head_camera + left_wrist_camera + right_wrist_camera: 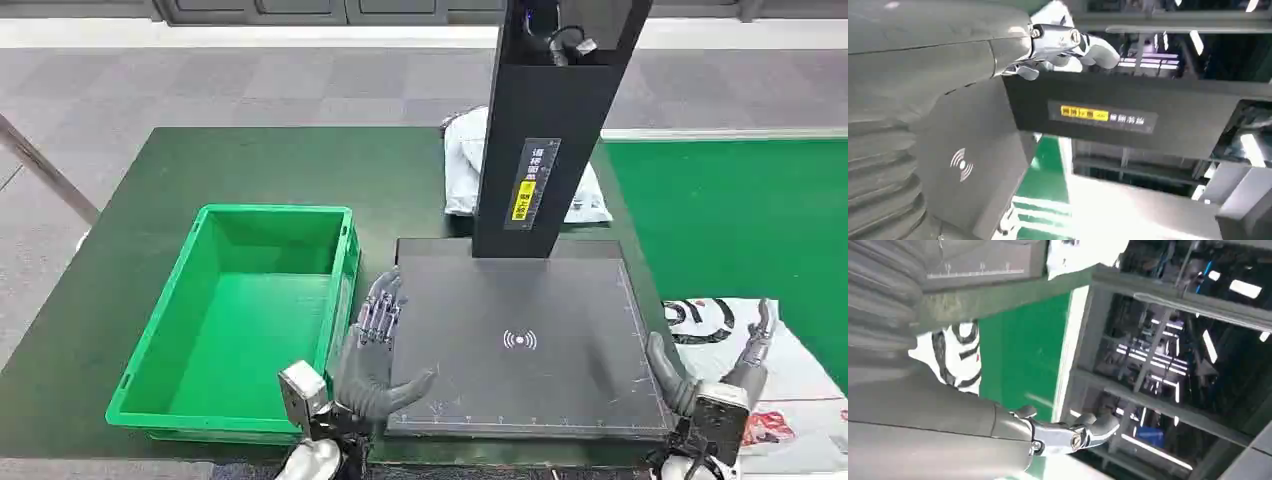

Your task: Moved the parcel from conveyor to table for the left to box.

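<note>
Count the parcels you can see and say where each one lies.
2. One pale parcel lies on the green table behind the black post, partly hidden by it. One white printed parcel lies on the conveyor beside the right hand. More may be hidden.

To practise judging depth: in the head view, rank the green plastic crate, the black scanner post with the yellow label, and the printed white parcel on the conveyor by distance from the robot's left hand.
1. Green plastic crate, just left of the left hand.
2. Black scanner post, ahead and rightward.
3. Printed white parcel, far right beside the right hand.
</note>
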